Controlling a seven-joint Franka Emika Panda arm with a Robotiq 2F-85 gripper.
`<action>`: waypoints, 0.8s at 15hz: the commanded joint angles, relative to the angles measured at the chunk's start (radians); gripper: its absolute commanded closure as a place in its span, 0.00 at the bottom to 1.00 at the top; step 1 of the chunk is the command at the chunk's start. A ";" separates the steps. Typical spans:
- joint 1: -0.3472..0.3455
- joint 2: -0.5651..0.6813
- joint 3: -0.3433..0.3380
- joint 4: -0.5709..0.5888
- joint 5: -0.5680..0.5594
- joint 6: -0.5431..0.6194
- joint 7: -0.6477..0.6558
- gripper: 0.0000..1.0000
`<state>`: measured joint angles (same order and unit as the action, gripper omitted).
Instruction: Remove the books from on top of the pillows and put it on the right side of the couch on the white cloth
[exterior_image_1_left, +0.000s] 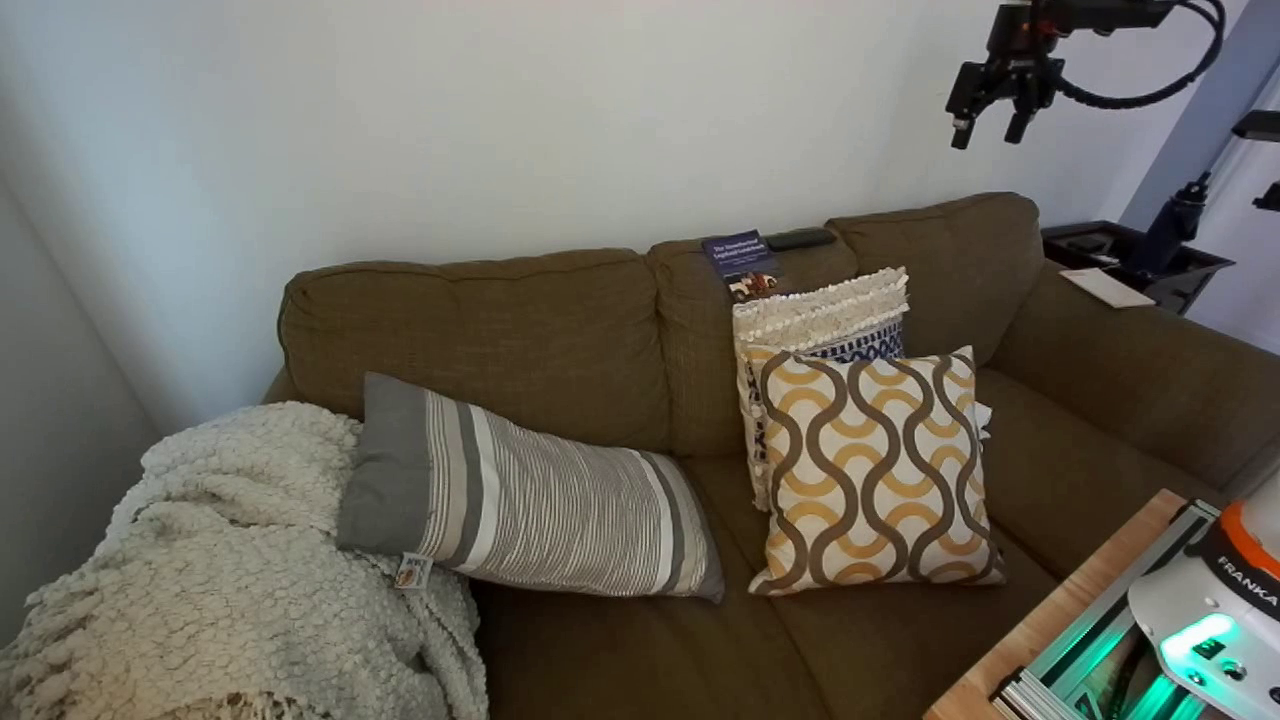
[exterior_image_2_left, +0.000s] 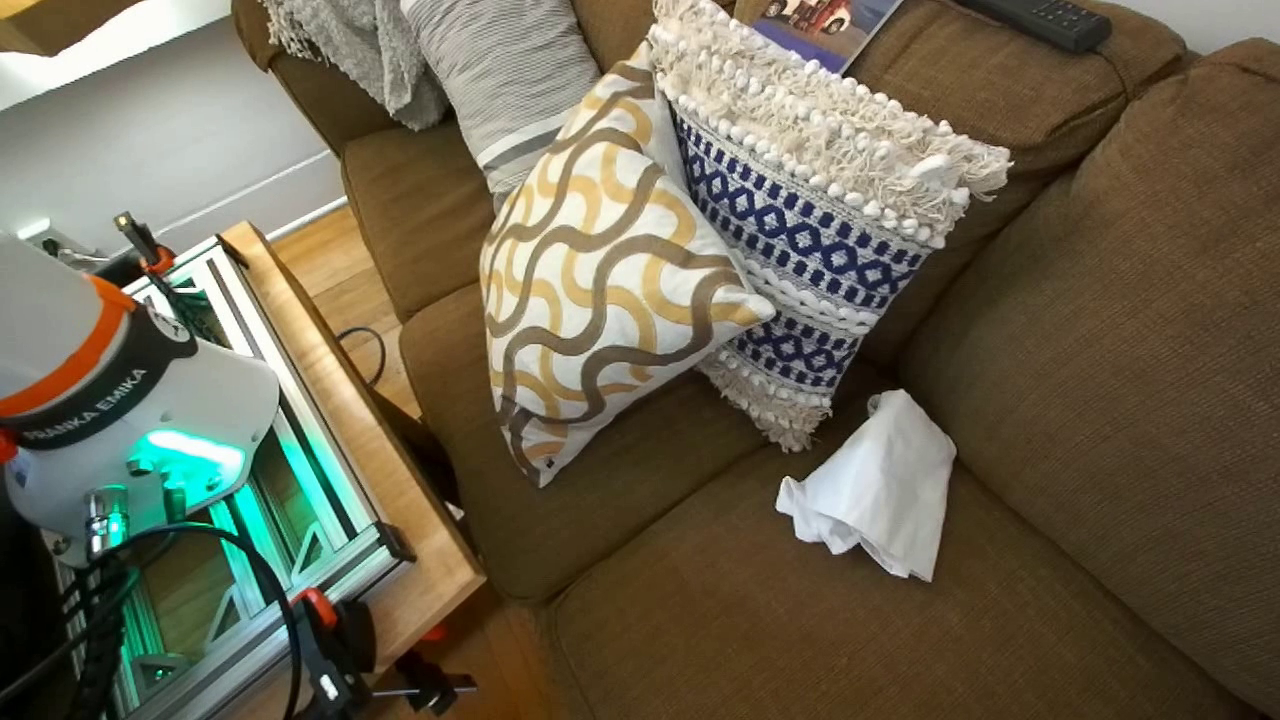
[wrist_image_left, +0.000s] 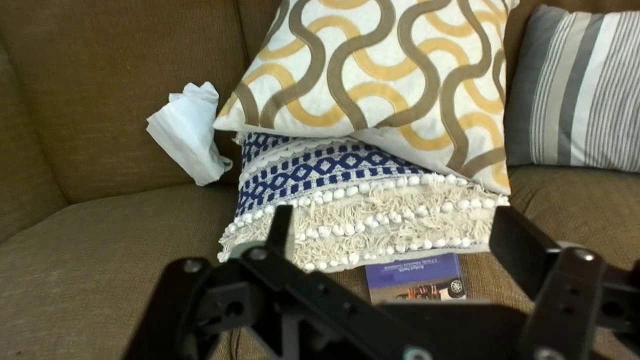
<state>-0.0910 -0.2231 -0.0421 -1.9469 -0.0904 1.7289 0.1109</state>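
Note:
The thin blue book (exterior_image_1_left: 740, 264) with a car picture lies on top of the couch's (exterior_image_1_left: 480, 330) back, behind the pillows. It also shows in an exterior view (exterior_image_2_left: 830, 25), cut by the top edge, and partly in the wrist view (wrist_image_left: 415, 275), where the gripper hides some of it. The mustard lattice pillow (exterior_image_1_left: 880, 470) leans in front of a cream fringed pillow with blue pattern (exterior_image_2_left: 800, 220). The white cloth (exterior_image_2_left: 885, 490) lies crumpled on the seat beside them. My gripper (exterior_image_1_left: 988, 138) is open and empty, high above the couch back, apart from everything; its fingers (wrist_image_left: 392, 220) are spread.
A dark remote (exterior_image_1_left: 800, 239) lies beside the book. A striped bolster (exterior_image_1_left: 560, 500) and a fluffy blanket (exterior_image_1_left: 240, 570) lie at the opposite end from the cloth. A flat white item (exterior_image_1_left: 1107, 288) lies on the couch arm. The wall (exterior_image_1_left: 500, 130) stands behind the couch.

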 joint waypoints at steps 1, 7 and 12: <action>0.017 0.208 0.004 0.256 0.045 -0.143 0.026 0.00; 0.023 0.212 0.003 0.245 0.026 -0.114 0.022 0.00; 0.036 0.302 0.015 0.290 -0.112 0.013 0.084 0.00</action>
<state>-0.0738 -0.0039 -0.0300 -1.6998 -0.0949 1.6454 0.1457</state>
